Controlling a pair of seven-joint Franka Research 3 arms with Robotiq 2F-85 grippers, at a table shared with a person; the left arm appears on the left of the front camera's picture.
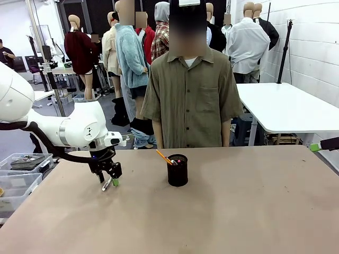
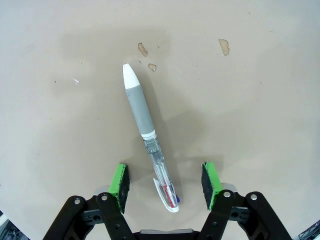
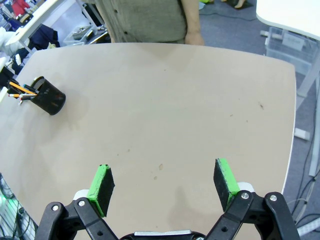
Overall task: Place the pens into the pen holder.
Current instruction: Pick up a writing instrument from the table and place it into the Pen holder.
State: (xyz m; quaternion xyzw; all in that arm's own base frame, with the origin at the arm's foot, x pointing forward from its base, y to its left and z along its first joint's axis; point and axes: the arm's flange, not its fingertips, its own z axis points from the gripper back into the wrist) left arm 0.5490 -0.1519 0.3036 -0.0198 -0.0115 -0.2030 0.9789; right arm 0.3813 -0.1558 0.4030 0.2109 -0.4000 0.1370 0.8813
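Left tool (image 2: pixel 165 184) low over the bench (image 1: pixel 238 211), pads partly apart, straddling the clip end of the silvery-white pen (image 2: pixel 145 135); neither pad touches it, nothing gripped. Likely lined up for a pinch. Right tool (image 3: pixel 162 187) wide apart, empty, high above bare bench. Left arm reaches in, wrist pointing down. Pen holder (image 1: pixel 177 170) mid-bench, well apart from the pen, orange-yellow pencil (image 1: pixel 163 156) and black marker (image 1: pixel 177 162) already inside.
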